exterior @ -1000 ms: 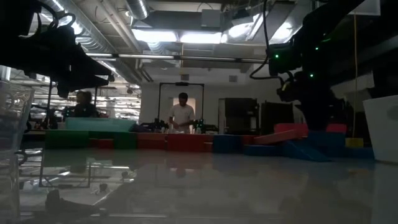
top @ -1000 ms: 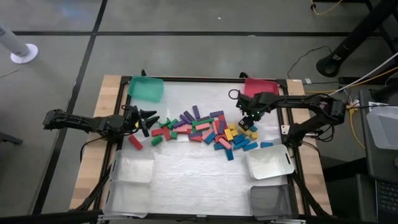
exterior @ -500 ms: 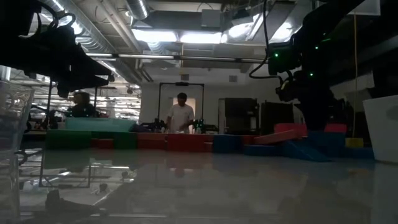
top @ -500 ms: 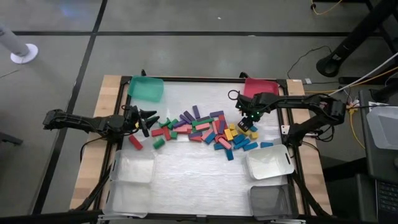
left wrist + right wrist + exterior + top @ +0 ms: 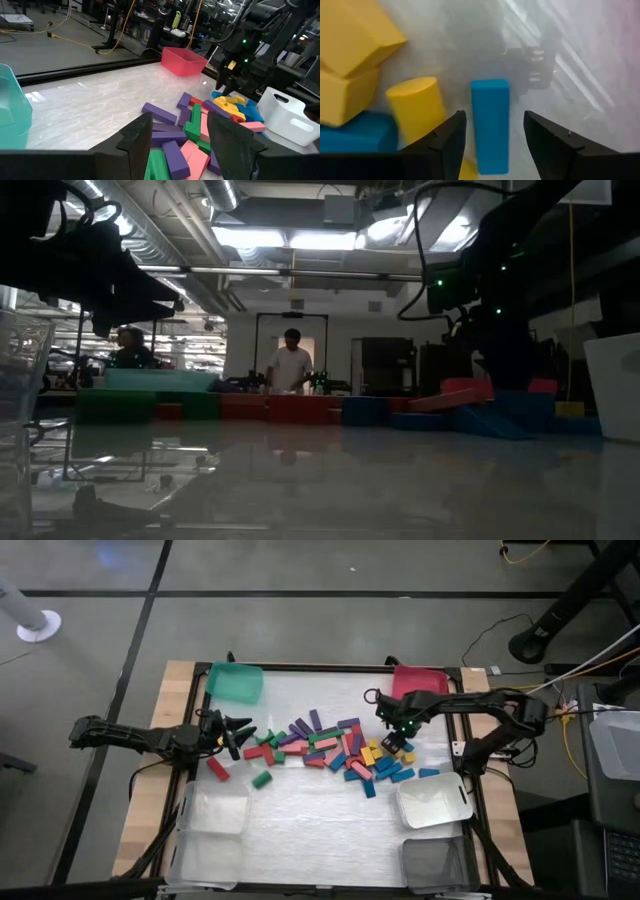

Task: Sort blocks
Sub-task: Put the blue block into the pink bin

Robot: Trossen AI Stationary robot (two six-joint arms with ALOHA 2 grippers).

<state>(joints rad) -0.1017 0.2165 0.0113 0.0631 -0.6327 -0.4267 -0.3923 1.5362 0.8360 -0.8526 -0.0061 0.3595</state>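
The blocks [image 5: 335,745] lie in a loose heap of red, pink, green, blue, purple and yellow pieces at the table's middle. My right gripper [image 5: 397,736] points down over the heap's right end. It is open, with one finger on each side of a blue block [image 5: 490,125] that lies flat on the table, and a gap shows on both sides. A yellow cylinder [image 5: 417,112] and yellow blocks [image 5: 350,55] lie beside it. My left gripper [image 5: 236,730] hangs open and level at the heap's left end, with purple, green and pink blocks [image 5: 185,135] ahead of it.
A green bin [image 5: 236,681] and a red bin [image 5: 420,678] stand at the far edge. A clear bin [image 5: 214,812] sits near left, with a white bin [image 5: 432,802] and a grey bin [image 5: 432,862] near right. A red block [image 5: 217,768] and a green block [image 5: 262,778] lie apart from the heap.
The lone green block near my left gripper now lies a little closer to the table's near edge and farther right than it did half a second ago. Both grippers' fingers stand as wide as before.
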